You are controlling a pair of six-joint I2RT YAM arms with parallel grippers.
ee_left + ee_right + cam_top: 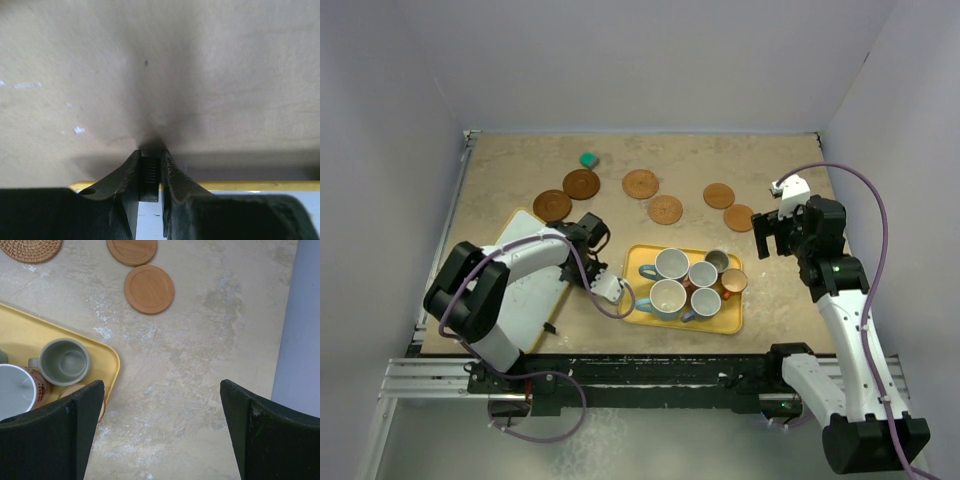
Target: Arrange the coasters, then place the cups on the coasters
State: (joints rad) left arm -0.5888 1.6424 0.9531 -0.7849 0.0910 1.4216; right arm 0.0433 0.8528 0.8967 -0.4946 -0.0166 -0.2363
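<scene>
The left gripper (150, 152), at the left edge of the yellow tray (728, 322), has its jaws almost together; whether they pinch anything I cannot tell. The right gripper (162, 385) hangs wide open and empty off the tray's right side. All 6 cups (671, 264) sit in the tray and the 6 coasters (641, 183) lie scattered and bare beyond it, so every placement looks left to do.

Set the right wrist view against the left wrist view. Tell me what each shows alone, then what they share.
Only the right wrist view: three coasters, a corner of the yellow tray holding a grey mug and a white-lined mug, and the right claw spread wide. Only the left wrist view: the left claw drawn nearly closed, with a yellow edge bordering a pale surface beneath it. Both: bare beige tabletop beyond the view's own dark claw.
</scene>
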